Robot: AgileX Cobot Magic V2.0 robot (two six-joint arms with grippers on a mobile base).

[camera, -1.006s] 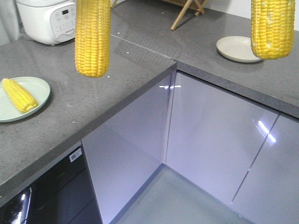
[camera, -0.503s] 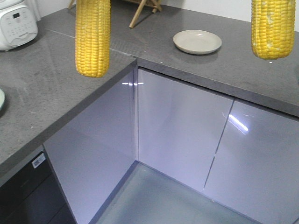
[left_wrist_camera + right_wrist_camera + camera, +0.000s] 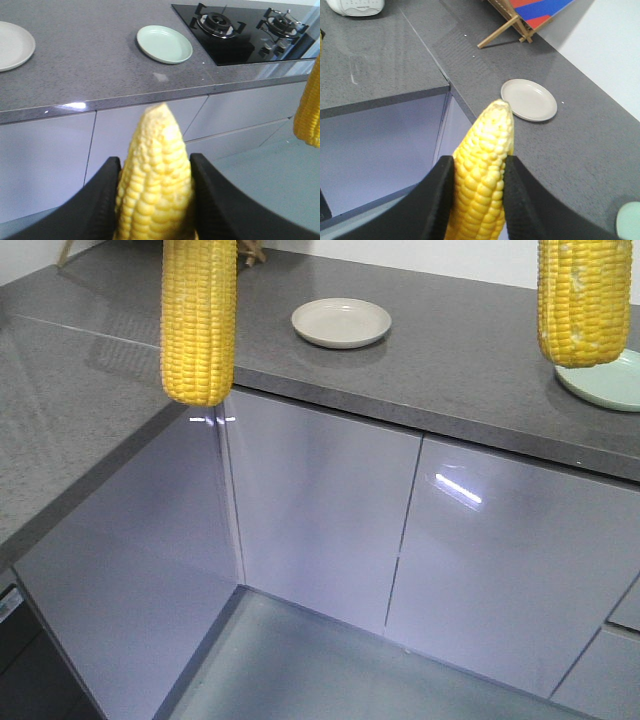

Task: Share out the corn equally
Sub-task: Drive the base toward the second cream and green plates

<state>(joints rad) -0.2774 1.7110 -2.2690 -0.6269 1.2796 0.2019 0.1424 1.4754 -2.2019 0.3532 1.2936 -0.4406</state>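
The black left gripper hugs a long yellow corn cob tight, up in the air. The black right gripper hugs a second yellow corn cob, near the speckled grey stone counter.

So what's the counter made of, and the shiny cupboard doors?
Counter: likely stone or stone-look composite, dark grey, finely speckled, polished; it shows faint reflections. Cupboard doors: probably lacquered or acrylic-faced board, high gloss; lights mirror sharply in them.
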